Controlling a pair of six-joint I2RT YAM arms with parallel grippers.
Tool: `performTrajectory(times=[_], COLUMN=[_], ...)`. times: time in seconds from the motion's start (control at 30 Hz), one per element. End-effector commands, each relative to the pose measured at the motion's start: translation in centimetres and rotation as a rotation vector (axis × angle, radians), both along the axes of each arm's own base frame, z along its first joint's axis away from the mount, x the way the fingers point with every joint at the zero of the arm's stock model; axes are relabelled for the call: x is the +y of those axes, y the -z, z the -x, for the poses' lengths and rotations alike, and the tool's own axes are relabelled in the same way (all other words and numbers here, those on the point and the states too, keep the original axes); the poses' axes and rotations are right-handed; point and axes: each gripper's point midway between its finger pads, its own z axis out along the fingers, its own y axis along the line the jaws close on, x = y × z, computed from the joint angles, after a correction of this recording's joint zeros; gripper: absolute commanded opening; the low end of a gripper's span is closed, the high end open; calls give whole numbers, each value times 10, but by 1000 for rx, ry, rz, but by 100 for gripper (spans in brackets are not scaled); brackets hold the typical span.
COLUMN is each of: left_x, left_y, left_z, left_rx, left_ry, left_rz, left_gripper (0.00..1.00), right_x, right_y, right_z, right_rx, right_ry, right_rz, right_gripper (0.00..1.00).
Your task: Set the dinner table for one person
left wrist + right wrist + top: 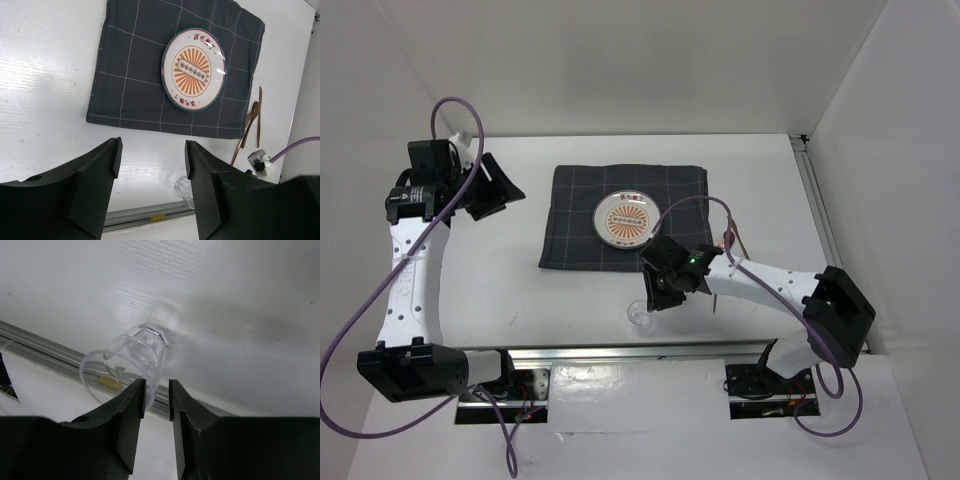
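Observation:
The white dinner table (520,290) holds a dark grey checked cloth (580,220) with a patterned plate (627,218) on it. Copper cutlery (728,245) lies to the right of the cloth. A clear glass (640,316) stands near the front rail. My right gripper (655,295) is low over the glass (135,352). In the right wrist view its jaws (157,390) stand narrowly apart with the glass rim between them. My left gripper (495,190) is open and empty, high at the left. Its view shows the plate (193,69), the cloth (130,75), the cutlery (250,120) and the glass (183,187).
A metal rail (640,352) runs along the table's front edge, right beside the glass, and shows in the right wrist view (40,347). Another rail (817,200) runs along the right edge. White walls enclose the back and sides.

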Motion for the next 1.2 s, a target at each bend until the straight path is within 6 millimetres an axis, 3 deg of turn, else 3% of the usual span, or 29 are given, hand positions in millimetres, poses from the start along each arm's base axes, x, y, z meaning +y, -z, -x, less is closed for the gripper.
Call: performTrajectory(times=[0.0, 0.13, 0.23, 0.3, 0.37, 0.4, 0.47, 0.5, 0.57, 0.6, 0.63, 0.67, 0.7, 0.73, 0.77, 0.8, 0.83, 0.87, 0.9, 0.97, 1.0, 1.03, 1.17], left_x=[-3, -5, -5, -6, -8, -12, -17, -22, -25, -29, -30, -30, -29, -29, -27, -27, -23, -26, -25, -25, -27, -27, -26], left_y=[-2, 4, 4, 4, -1, 3, 7, 15, 23, 32, 33, 33, 35, 35, 36, 37, 41, 39, 39, 32, 36, 39, 53], left_z=[-4, -3, -3, -3, -3, -1, -1, 2, 4, 7, 10, 10, 11, 11, 10, 12, 15, 17, 17, 18, 19, 20, 28], left_rx=[-30, -19, -19, -20, -39, -27, -22, -2, 23, 46, 46, 46, 42, 42, 43, 56, 77, 68, 72, 33, 44, 53, 105], left_ry=[27, 33, 33, 40, 49, 60, 77, 93, 91, 102, 103, 103, 96, 96, 86, 86, 69, 78, 64, 57, 65, 65, 57], left_rz=[0, 8, 8, 15, 19, 22, 30, 33, 36, 39, 32, 32, 24, 24, 14, 16, 2, 1, -2, 1, 9, 10, -2], left_gripper=[70, 70, 70, 70, 70, 70, 70, 70, 70, 70, 70, 70, 70, 70, 70, 70, 70, 70, 70, 70, 70, 70, 70], right_x=[17, 17, 17, 19, 11, 10, -7, -18, -33, -49, -60, -64, -78, -82, -84, -91, -93, -92, -95, -103, -111, -111, -116], right_y=[-10, -5, 3, -9, -20, -40, -55, -74, -79, -95, -98, -88, -104, -105, -90, -105, -105, -84, -100, -93, -68, -80, -55], right_z=[-13, -16, -17, -25, -33, -56, -83, -111, -143, -173, -188, -203, -230, -244, -259, -282, -294, -306, -326, -348, -358, -375, -398], right_rx=[-35, -32, -22, -55, -94, -139, -192, -235, -264, -296, -300, -279, -308, -310, -282, -320, -328, -304, -354, -365, -317, -357, -311], right_ry=[18, 23, 32, 47, 55, 96, 120, 184, 219, 291, 321, 333, 384, 408, 408, 446, 459, 457, 486, 518, 530, 545, 554], right_rz=[-59, -40, 6, 13, 61, 45, 92, 81, 107, 92, 101, 116, 91, 81, 96, 73, 69, 113, 107, 124, 150, 125, 58], right_gripper=[36, 34, 20, 5, 0, 0, 0, 0, 0, 0, 0, 0, 0, 0, 0, 0, 0, 0, 0, 0, 0, 0, 0])
